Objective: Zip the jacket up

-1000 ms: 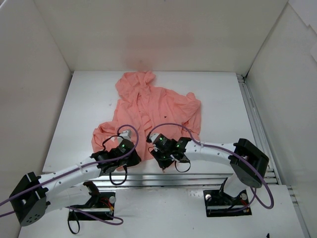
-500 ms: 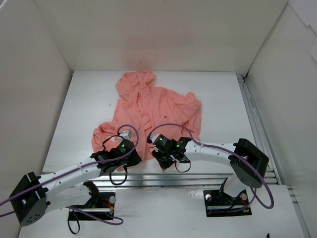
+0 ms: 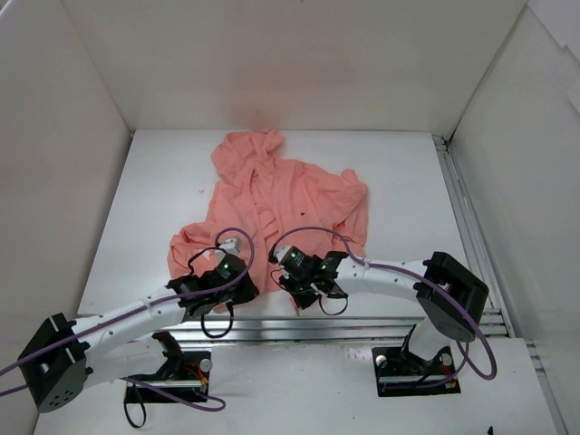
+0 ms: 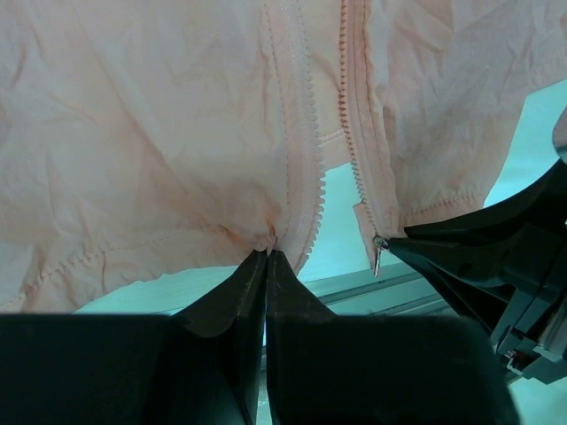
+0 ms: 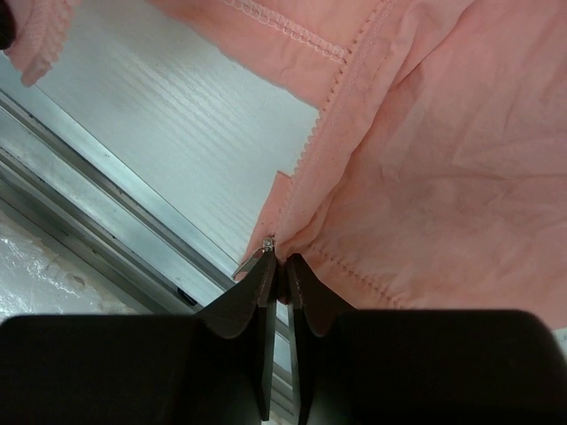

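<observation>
The salmon-pink jacket (image 3: 276, 204) lies spread on the white table, hood to the back, its front zip open. My left gripper (image 3: 237, 272) is shut on the jacket's bottom hem beside the left row of zip teeth (image 4: 297, 168). My right gripper (image 3: 292, 272) is shut on the hem of the other front edge (image 5: 372, 221), right by the small metal zip slider (image 5: 262, 248). In the left wrist view the slider (image 4: 378, 251) hangs at the bottom of the right row of teeth, against the right gripper's black fingers (image 4: 478, 257). The two hem ends are apart.
Metal rails (image 3: 362, 317) run along the table's near edge just under both grippers, and another rail (image 3: 462, 208) runs down the right side. White walls enclose the table at the back, left and right.
The right arm has shifted very slightly to the left. The left gripper stays shut on the hem, the right one has just closed from slightly open, and the jacket has not visibly moved.
</observation>
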`<action>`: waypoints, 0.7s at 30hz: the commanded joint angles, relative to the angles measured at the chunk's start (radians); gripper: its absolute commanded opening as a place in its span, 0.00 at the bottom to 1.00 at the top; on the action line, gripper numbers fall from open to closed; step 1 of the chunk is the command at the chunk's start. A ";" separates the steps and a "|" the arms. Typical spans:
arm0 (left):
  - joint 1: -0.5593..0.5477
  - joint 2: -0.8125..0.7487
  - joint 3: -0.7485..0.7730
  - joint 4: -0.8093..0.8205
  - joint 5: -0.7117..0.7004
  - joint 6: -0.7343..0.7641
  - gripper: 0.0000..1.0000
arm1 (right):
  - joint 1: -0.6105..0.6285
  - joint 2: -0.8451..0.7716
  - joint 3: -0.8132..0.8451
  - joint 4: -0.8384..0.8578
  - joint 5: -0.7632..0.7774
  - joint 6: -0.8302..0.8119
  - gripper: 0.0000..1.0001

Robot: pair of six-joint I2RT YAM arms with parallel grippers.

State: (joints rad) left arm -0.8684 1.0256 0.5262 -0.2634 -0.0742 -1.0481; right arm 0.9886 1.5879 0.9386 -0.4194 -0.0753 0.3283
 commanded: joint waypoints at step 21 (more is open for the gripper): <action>0.008 -0.016 0.077 -0.005 -0.032 0.033 0.00 | -0.033 -0.061 0.463 -0.001 0.466 -0.189 0.00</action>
State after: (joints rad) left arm -0.8684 1.0309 0.5533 -0.2737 -0.0795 -1.0264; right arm 0.9779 1.6035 1.3136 -0.4896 0.2295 0.1638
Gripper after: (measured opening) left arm 0.003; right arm 0.018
